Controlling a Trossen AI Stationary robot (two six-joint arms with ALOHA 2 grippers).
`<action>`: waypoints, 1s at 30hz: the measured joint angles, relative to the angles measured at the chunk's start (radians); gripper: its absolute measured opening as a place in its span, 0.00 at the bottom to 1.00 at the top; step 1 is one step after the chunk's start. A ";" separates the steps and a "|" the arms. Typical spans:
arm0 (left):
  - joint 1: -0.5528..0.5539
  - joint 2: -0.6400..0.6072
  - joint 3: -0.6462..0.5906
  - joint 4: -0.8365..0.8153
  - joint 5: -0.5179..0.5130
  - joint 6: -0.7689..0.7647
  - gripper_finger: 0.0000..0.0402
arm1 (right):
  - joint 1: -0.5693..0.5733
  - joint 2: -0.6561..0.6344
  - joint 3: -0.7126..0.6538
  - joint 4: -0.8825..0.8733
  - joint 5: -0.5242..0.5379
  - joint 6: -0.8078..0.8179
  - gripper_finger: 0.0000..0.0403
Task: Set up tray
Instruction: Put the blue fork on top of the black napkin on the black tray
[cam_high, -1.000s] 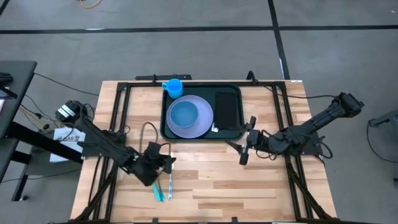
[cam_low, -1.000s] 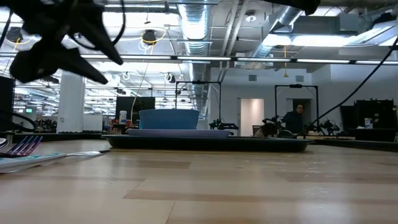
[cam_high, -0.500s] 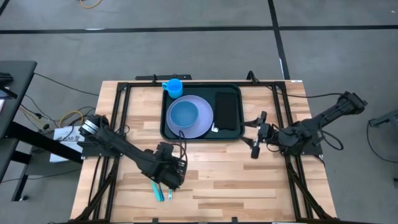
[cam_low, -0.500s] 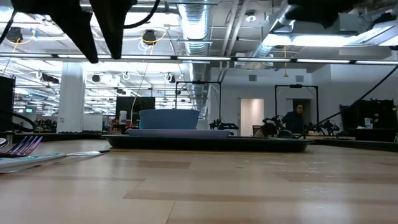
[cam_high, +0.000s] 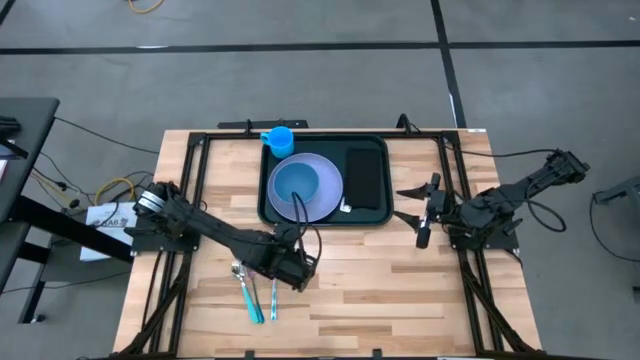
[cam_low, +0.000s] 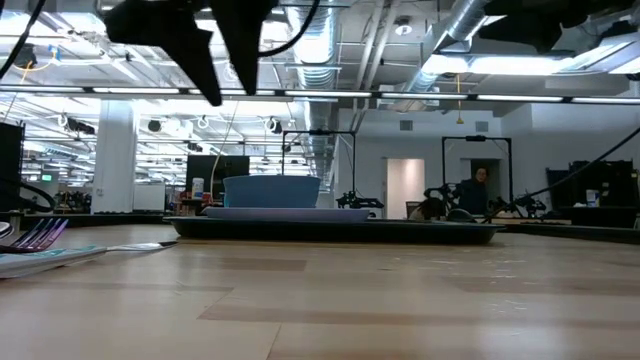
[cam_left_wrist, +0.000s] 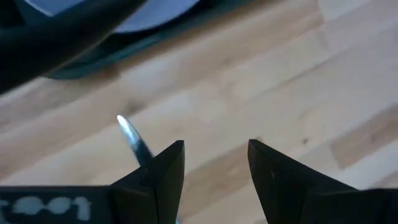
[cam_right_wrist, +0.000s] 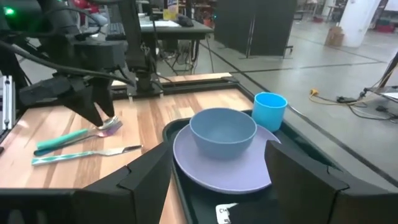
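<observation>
Swinging my left gripper (cam_high: 300, 272) rightward off the cutlery (cam_high: 258, 296), fingers spread and holding nothing, right gripper (cam_high: 422, 210) waiting released beside the tray (cam_high: 324, 218), tray sitting far-centre holding plate (cam_high: 327, 195), bowl (cam_high: 295, 183), napkin (cam_high: 365, 178).

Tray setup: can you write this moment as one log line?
left hand: open, above table near spoon | right hand: open, beside tray | fork: on table

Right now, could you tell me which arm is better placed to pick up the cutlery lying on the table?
The left: its tool hovers open just beside the spoon and fork. The right tool sits across the table, by the tray.
</observation>
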 joint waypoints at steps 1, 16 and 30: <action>0.006 0.000 0.000 0.002 0.034 0.009 0.41 | 0.000 -0.001 0.000 0.001 0.000 -0.004 0.62; -0.156 0.000 -0.003 -0.114 0.199 -0.355 0.39 | 0.000 0.001 0.000 -0.042 0.000 -0.006 0.62; -0.218 0.111 -0.004 -0.101 0.235 -0.504 0.32 | 0.000 0.001 0.000 -0.051 -0.002 0.006 0.62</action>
